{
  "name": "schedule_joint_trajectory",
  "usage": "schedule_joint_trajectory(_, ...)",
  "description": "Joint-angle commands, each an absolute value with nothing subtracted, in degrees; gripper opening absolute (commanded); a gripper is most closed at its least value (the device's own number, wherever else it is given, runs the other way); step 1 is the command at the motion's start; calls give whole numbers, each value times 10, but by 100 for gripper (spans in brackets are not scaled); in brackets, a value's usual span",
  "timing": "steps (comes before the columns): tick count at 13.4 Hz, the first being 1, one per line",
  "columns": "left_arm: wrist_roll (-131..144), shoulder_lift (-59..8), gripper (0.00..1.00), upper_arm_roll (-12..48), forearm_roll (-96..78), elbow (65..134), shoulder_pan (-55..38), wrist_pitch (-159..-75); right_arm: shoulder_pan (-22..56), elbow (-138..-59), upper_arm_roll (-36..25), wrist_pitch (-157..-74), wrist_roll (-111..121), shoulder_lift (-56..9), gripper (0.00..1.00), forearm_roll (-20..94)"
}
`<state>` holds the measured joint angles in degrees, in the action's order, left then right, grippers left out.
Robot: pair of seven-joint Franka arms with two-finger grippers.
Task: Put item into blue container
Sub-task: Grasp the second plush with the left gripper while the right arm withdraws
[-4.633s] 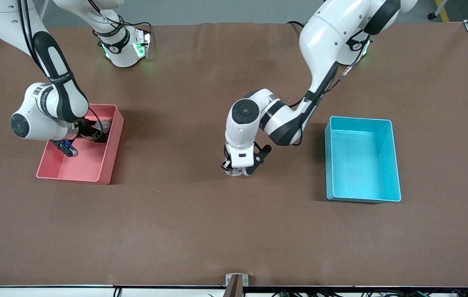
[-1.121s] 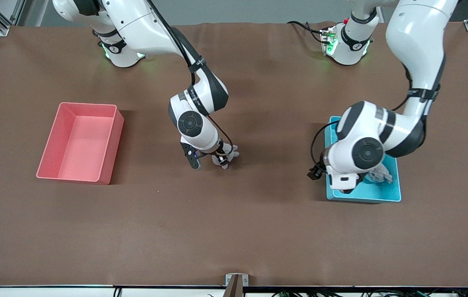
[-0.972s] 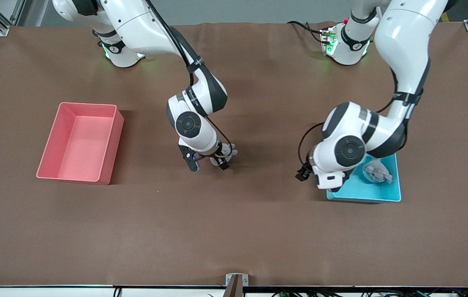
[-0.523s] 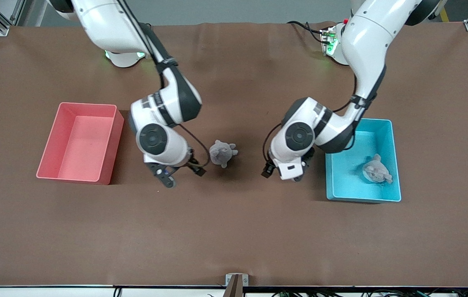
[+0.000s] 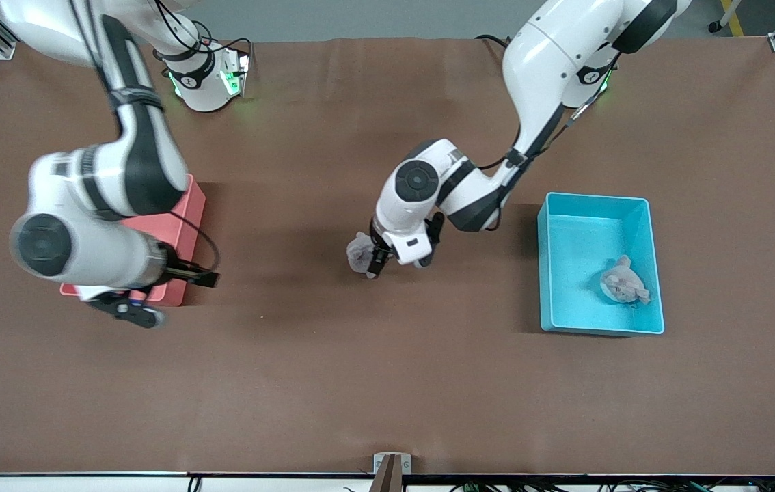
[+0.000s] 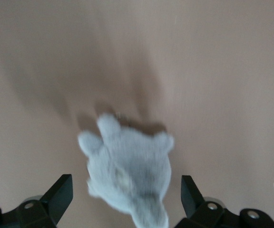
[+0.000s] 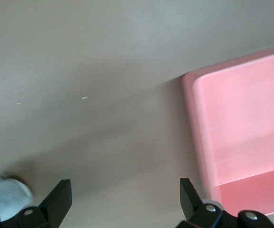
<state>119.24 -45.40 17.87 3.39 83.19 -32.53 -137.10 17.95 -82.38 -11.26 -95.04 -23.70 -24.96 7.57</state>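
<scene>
My left gripper is spread wide, holding nothing, and it sits low over the grey plush toy in the middle of the table. From the left wrist camera, the grey plush toy lies squarely between my two fingers, with open space on both sides and no contact that I can see. Its body tapers toward the wrist, with its ears pointing away, so its long axis runs along the gap and not across it. I judge that a straight drop and a squeeze across its narrow width will do.

The blue container stands toward the left arm's end of the table, well apart from the toy. It already holds a pale plush toy, which lies in the half nearer the front camera. The left arm is clearly the one to carry this across.

My right gripper is also spread and empty, over the pink bin's corner nearest the front camera. The right arm is swinging past there, well away from the toy. In the right wrist view I see the pink bin and bare table.
</scene>
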Motion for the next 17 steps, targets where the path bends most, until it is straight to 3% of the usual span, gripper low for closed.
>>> schedule_joint_trajectory(1, 1247, -481, 100, 156, 33, 809, -349, -1415, 118, -860, -99, -932, -126, -196, 100, 47)
schedule_joint_trajectory(7, 1269, -510, 97, 135, 36, 810, -374, -1459, 33, -856, -99, -901, 47, -154, 100, -12)
schedule_joint_trajectory(12, 1219, -522, 8, 132, 54, 811, -380, -1459, -4, -851, -98, -888, 73, -135, 100, -11)
schedule_joint_trajectory(13, 1216, -522, 0, 132, 66, 811, -380, -1458, -10, -851, -98, -888, 76, -133, 100, -11)
schedule_joint_trajectory(17, 1200, -503, 0, 132, 112, 811, -372, -1435, -16, -834, -99, -861, 73, -131, 100, -11)
